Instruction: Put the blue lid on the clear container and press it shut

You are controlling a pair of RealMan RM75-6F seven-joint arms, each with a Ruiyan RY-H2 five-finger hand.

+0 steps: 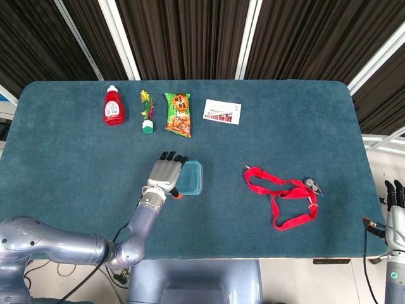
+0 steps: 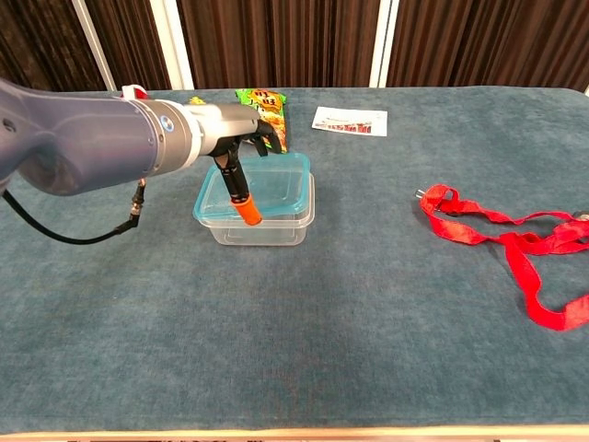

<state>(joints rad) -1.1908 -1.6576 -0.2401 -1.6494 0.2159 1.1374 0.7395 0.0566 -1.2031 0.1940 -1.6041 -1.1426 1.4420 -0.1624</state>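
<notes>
Resting on blue lid (image 2: 262,182) atop clear container (image 2: 262,224), left hand (image 1: 166,174) (grip unclear), red strap (image 1: 281,196) well apart

The left arm reaches in from the lower left of the head view, its hand (image 1: 166,175) palm-down, fingers (image 2: 241,195) extended forward and down. The right hand (image 1: 393,196) is held level at the lower right edge, fingers pointing forward.
</notes>
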